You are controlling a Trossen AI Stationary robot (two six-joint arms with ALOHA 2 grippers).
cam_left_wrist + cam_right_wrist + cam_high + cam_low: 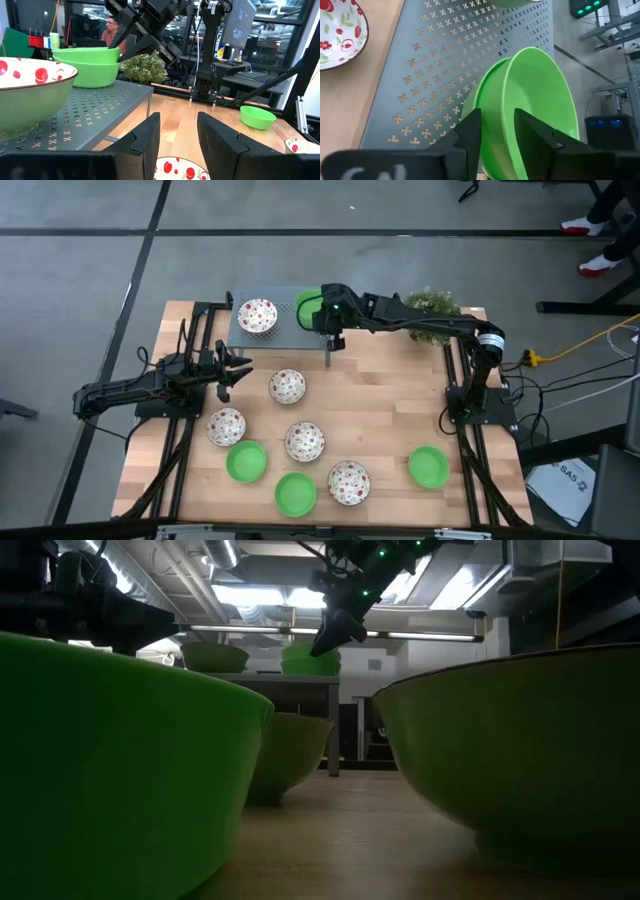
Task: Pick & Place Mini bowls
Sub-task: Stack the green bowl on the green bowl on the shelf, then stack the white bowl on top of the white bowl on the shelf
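So what we're looking at: the right claw (327, 318) is reached out over the grey perforated shelf (252, 338) at the far edge of the tabletop (380, 420), and the thing that matters is the rim of the stacked green bowls (530, 105) sitting on that shelf. In the right wrist view the top bowl's rim runs straight up between the two fingers (470, 135), so the claw straddles the rim, one finger outside the wall and one inside. The fingers stand slightly apart and we see gaps on both sides of the rim, so we'd say it isn't clamped on anything right now. The bowl looks nested in another green one underneath, both resting on the shelf, right below the claw. A bowl has no long axis, so for us the whole thing turns on that rim-between-fingers line-up: a straight lift looks like the clean way out, while any sideways drift could catch the wall and drag the stack.

A speckled bowl (257, 315) sits on the same shelf, just beside the green stack. The rest are scattered over the tabletop, speckled ones (287, 386) and green ones (246, 461) mixed.

The left claw (238, 367) waits at the left side with its fingers spread, closest to the speckled bowls near it, well apart from the shelf stack.
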